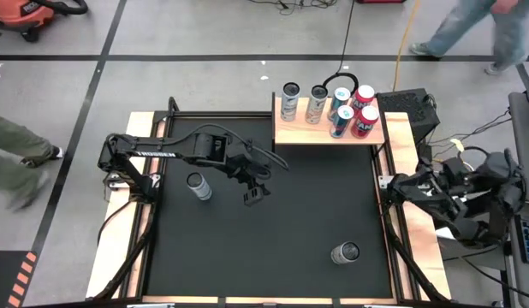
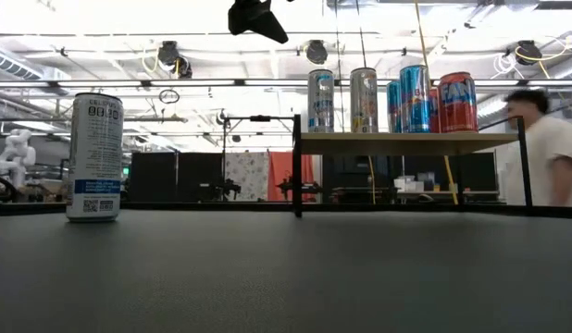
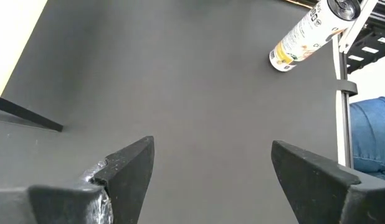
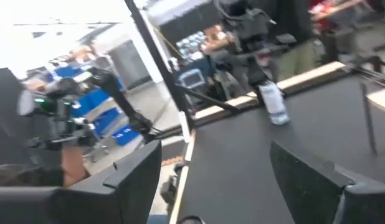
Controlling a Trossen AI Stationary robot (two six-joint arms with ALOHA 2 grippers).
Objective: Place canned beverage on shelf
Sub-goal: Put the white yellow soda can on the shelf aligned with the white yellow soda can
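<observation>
The light wooden shelf [image 1: 329, 130] [image 2: 406, 143] stands at the far edge of the black mat and carries several upright cans [image 1: 333, 104] [image 2: 388, 100]. A white and blue can [image 1: 199, 186] [image 2: 93, 157] [image 4: 273, 102] stands upright on the mat at the left. Another white can [image 1: 345, 252] [image 3: 308, 34] stands near the mat's right front corner. My left gripper [image 1: 256, 192] [image 3: 211, 174] [image 2: 258, 18] hangs open above the mat's middle, between the two loose cans, with nothing in it. My right gripper [image 1: 400, 185] [image 4: 211, 180] is open and empty at the table's right edge.
Black frame rails [image 1: 393, 222] run along the mat's sides. Cables and a dark box [image 1: 414, 111] lie right of the shelf. People walk on the floor beyond the table [image 1: 470, 30] and at its left [image 1: 16, 162]. Bare mat [image 1: 273, 248] stretches between the loose cans.
</observation>
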